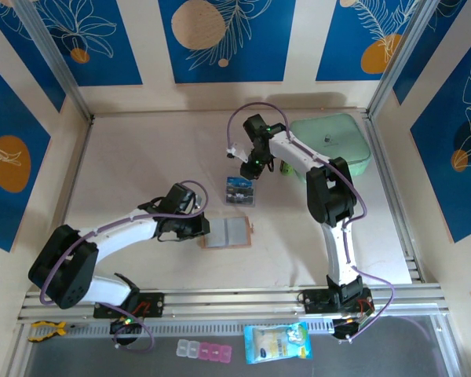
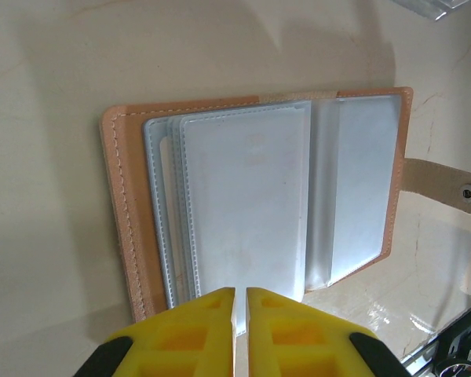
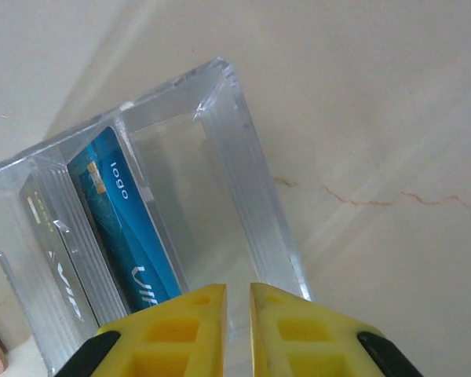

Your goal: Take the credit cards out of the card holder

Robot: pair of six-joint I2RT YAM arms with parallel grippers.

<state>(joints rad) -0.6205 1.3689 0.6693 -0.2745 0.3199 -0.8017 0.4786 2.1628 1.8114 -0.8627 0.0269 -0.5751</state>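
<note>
Left gripper: fingers are pressed almost together at the near edge of the card holder. Whether a sleeve edge is nipped cannot be told.
Card holder: laid open and flat on the worktop between the two arms, clear sleeves facing up, snap tab loose.
Sleeves: the top leaves are seen pale and blank, and no card is made out in them.
Credit cards: a blue one and a darker one are lodged in separate compartments of a clear tray, just beyond the holder.
Right gripper: held over the tray, fingers all but closed, nothing seen between them.
Progress: judged not yet done; moving the cards from the tray into the holder appears to be left.
Hidden: sleeves under the top leaf are covered. The tray's near end is cut off by the fingers, so the card count is uncertain.
</note>
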